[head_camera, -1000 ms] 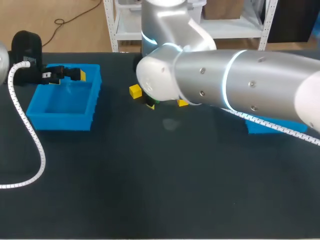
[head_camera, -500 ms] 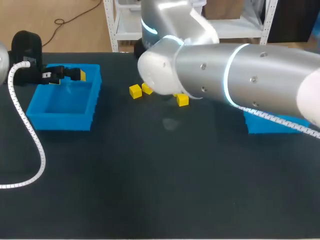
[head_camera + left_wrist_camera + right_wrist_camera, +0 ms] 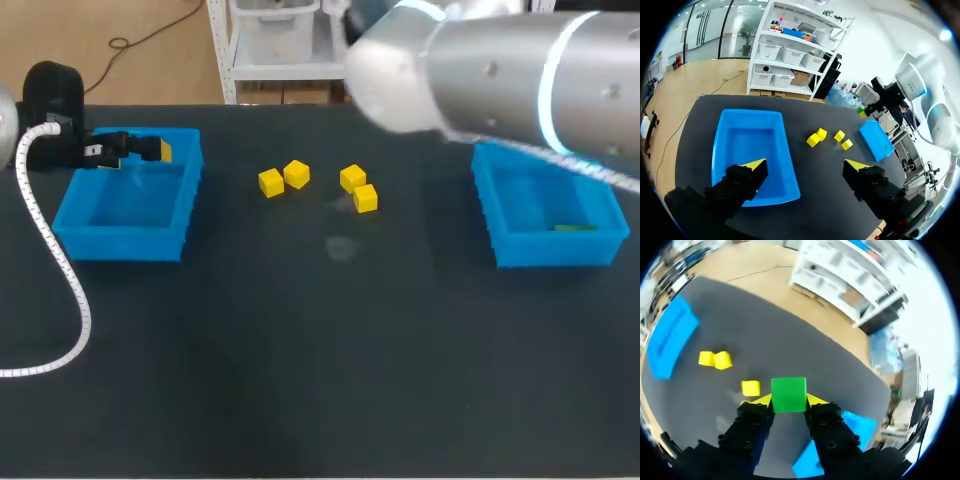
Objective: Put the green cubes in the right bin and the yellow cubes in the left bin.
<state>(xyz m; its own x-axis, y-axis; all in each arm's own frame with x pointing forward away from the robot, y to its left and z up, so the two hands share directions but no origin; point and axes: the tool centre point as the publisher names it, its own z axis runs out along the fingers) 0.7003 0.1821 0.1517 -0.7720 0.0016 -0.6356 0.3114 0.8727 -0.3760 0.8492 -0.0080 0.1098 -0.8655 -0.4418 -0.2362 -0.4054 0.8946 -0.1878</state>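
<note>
Two bins: a left blue plastic bin (image 3: pixel 125 243) and a right blue plastic bin (image 3: pixel 545 250), at opposite ends of the black table (image 3: pixel 300 380).
Left gripper (image 3: pixel 805 166): hovers over the left bin's far corner, fingers spread wide, nothing between them.
Four small yellow cubes (image 3: pixel 297 174): loose on the table between the bins.
Right gripper (image 3: pixel 788 399): raised above the table, fingers clamped on a small green cube (image 3: pixel 788 390) from both sides.
Right bin's contents: a green piece (image 3: pixel 573 228) lies inside.
Step in hand, I'd say: carrying the green cube to the right bin. Centre it over bare floor, lower inside the walls, then let go, so nothing bounces out.
</note>
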